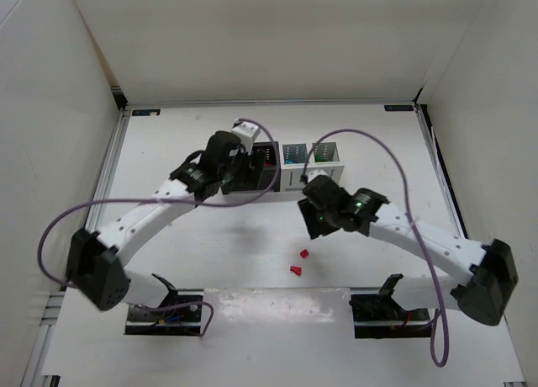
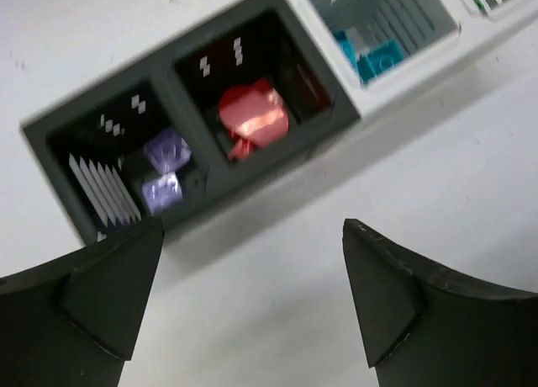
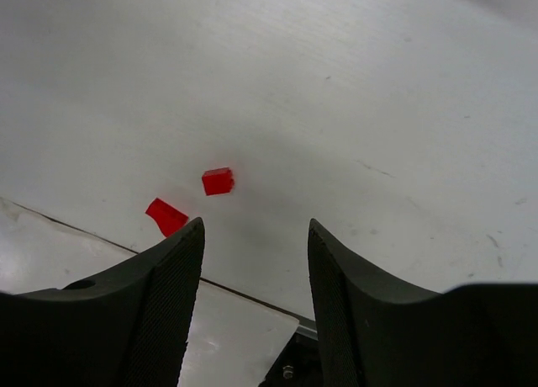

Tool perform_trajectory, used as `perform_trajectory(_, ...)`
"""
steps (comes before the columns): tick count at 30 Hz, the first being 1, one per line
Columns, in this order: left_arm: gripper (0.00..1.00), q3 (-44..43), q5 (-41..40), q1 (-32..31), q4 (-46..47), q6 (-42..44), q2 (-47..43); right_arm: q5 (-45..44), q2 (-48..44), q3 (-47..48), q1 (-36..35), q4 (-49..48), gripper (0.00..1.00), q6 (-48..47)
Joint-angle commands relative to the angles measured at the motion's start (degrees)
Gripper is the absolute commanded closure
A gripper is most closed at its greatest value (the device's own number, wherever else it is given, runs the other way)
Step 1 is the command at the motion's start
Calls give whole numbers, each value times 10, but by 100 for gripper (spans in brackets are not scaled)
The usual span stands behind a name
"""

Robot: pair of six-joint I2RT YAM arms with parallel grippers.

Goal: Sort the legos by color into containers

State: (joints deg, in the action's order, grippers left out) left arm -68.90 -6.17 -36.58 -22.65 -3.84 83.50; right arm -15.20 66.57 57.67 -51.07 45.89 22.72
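Red legos [image 2: 253, 118] lie in a black container [image 2: 261, 166] under the left gripper [image 2: 252, 231], wide open and empty, while the right gripper [image 3: 255, 225], parted and empty, hovers near two loose red bricks [image 3: 218, 181], likely the next to sort.

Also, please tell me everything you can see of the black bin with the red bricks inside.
The black bin is a small open-top cube, dark matte plastic by its look, standing upright on the white table. Red bricks lie inside, blurred. It is joined to a second black bin with purple bricks on one side and a white bin on the other.

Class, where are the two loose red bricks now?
In the top view, the red bricks lie on the table, front centre, near the right gripper.
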Motion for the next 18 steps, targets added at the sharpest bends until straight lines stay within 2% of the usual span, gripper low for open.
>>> perform_trajectory(1,0,59,-32,-26,-26,-85,-116,18,54,-12,-42,-40,44,21)
perform_trajectory(5,0,107,-95,-82,-100,-133,-192,21,141,-19,-79,-61,42,43)
perform_trajectory(6,0,116,-113,-109,-147,-145,-200,25,165,-23,-86,-73,42,46)
perform_trajectory(9,0,147,-127,-142,-196,-201,-242,37,204,-29,-85,-97,42,58)
perform_trajectory(12,0,181,-123,-161,-216,-251,-282,38,234,-33,-88,-115,43,62)
perform_trajectory(18,0,196,-122,-164,-228,-263,-299,52,245,-47,-83,-133,48,77)
